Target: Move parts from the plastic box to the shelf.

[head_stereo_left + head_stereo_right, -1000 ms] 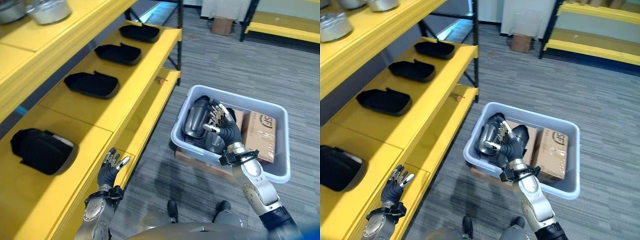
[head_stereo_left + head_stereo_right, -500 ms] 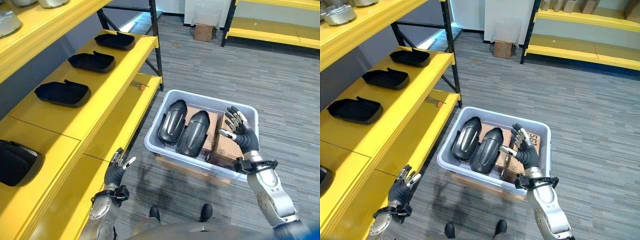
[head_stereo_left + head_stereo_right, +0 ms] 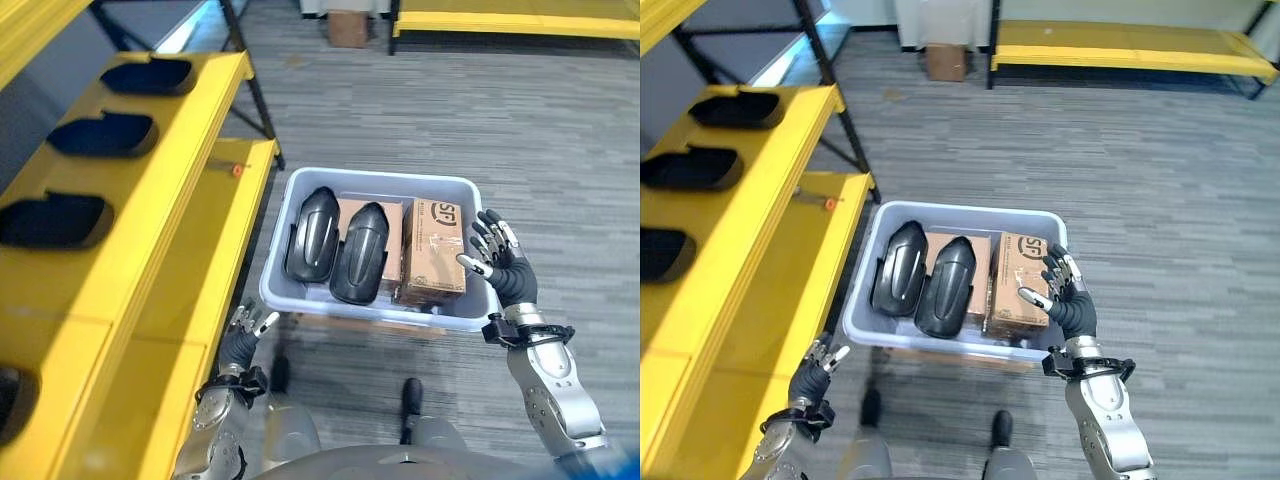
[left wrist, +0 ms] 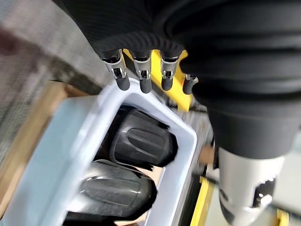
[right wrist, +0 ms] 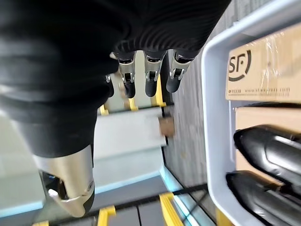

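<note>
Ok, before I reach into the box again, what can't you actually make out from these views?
- What lies under the two black parts in the plastic box: they and the cardboard boxes cover the bottom.
- The nearest shelf tray: cut off by the left eye view's edge.
- The small orange item on the lower shelf: too small to identify.

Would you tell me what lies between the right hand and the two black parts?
A cardboard carton in the box, between right hand and black parts, in both eye views.
</note>
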Robot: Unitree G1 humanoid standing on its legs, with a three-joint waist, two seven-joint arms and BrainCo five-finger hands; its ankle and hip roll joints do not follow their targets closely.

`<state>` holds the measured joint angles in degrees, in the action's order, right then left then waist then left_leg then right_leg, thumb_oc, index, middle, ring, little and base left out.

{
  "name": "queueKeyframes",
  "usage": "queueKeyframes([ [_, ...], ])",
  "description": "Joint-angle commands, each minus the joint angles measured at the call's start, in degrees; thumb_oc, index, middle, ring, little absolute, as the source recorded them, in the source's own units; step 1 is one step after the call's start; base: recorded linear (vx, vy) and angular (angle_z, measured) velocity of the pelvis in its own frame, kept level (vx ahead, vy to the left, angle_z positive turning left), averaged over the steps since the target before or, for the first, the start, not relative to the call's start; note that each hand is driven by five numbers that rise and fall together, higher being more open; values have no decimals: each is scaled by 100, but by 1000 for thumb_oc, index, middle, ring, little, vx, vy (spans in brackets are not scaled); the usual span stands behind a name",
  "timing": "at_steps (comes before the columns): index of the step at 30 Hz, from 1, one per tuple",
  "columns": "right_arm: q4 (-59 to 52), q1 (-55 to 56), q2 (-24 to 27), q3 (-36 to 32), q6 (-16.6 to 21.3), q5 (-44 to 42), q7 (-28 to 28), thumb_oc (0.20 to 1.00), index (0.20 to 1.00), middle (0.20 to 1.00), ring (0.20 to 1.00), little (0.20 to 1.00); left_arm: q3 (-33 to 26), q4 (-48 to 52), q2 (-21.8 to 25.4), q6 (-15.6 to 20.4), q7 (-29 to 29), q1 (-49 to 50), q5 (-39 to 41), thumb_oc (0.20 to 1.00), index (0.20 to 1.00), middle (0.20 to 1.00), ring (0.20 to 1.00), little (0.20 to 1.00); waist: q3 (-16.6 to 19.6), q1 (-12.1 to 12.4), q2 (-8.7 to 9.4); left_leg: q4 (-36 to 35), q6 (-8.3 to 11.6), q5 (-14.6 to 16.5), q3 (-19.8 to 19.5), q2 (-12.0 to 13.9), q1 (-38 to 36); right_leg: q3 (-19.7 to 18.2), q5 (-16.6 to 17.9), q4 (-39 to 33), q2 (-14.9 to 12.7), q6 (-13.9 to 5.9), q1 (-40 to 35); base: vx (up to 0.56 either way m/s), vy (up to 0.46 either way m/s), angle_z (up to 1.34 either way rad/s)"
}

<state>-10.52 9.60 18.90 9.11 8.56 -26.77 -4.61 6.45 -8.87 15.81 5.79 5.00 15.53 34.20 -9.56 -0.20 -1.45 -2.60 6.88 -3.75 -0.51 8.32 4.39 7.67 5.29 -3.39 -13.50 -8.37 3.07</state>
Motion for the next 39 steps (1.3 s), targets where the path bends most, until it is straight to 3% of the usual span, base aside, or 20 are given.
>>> queueKeyframes([
  [1,-308,-232,57,154,167,-8,244,1000,1000,1000,1000,1000,-377,764,393,421,-75,321,-222,1000,1000,1000,1000,1000,66,322,179,152,-264,132,319,34,89,-153,21,4,-460,-402,-188,27,269,-89],
  [3,-294,-263,-23,249,143,-76,244,1000,1000,1000,1000,1000,-387,789,467,507,79,153,-275,1000,1000,1000,1000,1000,51,291,328,186,-324,222,529,-91,84,-251,256,-101,-631,-512,-45,16,161,-63],
  [6,-307,-234,-33,249,149,-124,280,1000,1000,1000,1000,1000,-335,818,514,537,134,52,-515,1000,1000,1000,1000,1000,60,242,444,291,-348,307,583,-119,144,-243,266,-133,-662,-531,27,27,35,-18],
  [11,-350,-253,18,221,211,-153,224,1000,1000,1000,1000,1000,-179,884,567,619,228,-318,-591,1000,1000,1000,1000,1000,-25,129,538,324,-257,244,557,26,302,-146,210,-85,-595,-488,123,17,-54,-8],
  [15,-292,-680,54,336,337,-102,-46,1000,1000,1000,1000,1000,-28,1045,507,823,480,-867,-503,1000,1000,1000,1000,1000,-274,22,453,217,-58,-52,520,281,703,-67,210,10,-428,-393,588,-76,-109,4],
  [21,-24,-1466,-92,631,448,58,-594,1000,1000,1000,1000,1000,183,1143,445,974,839,-1408,-494,1000,1000,1000,1000,1000,-750,-21,303,178,43,-271,527,437,1191,-111,196,295,-319,-329,1273,-82,-55,-8],
  [30,298,-2608,-429,1125,573,232,-1105,1000,1000,1000,1000,1000,335,1289,330,1163,1382,-2106,-545,1000,1000,1000,1000,1000,-1266,21,225,323,75,-333,540,406,1769,-208,309,414,-301,-300,1900,-19,-16,-2],
  [39,292,-2925,-543,1320,660,221,-1159,1000,1000,1000,1000,1000,414,1330,416,1194,1489,-2254,-700,1000,1000,1000,1000,1000,-1386,65,231,386,62,-306,468,324,1932,-138,312,438,-360,-275,1965,4,-4,1],
])
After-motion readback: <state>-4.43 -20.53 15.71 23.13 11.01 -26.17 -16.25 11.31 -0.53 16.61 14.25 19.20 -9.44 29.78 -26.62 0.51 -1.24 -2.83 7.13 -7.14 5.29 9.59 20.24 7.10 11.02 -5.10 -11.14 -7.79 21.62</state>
